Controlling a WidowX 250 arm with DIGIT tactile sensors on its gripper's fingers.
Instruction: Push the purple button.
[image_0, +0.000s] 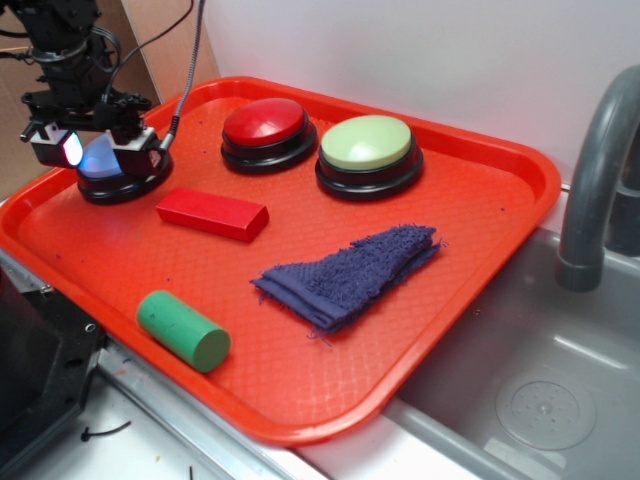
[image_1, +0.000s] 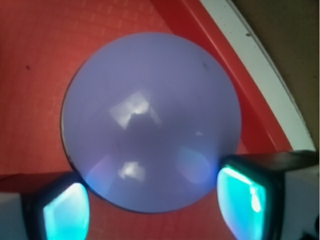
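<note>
The purple button (image_0: 104, 166), a pale lavender dome on a black base, sits at the far left corner of the red tray (image_0: 480, 200). Its cap glows blue in the exterior view. My gripper (image_0: 97, 150) hangs right over it, open, with one finger on each side of the dome. In the wrist view the purple button (image_1: 150, 120) fills most of the frame. The gripper (image_1: 155, 205) straddles its near edge, and the two pads (image_1: 65, 212) shine cyan. Nothing is gripped between them. Whether the gripper presses on the cap I cannot tell.
On the tray are a red button (image_0: 265, 122), a larger green button (image_0: 366, 142), a red block (image_0: 212, 213), a green cylinder (image_0: 183, 330) and a blue cloth (image_0: 350, 272). A grey sink (image_0: 540, 390) and faucet (image_0: 600, 170) lie to the right.
</note>
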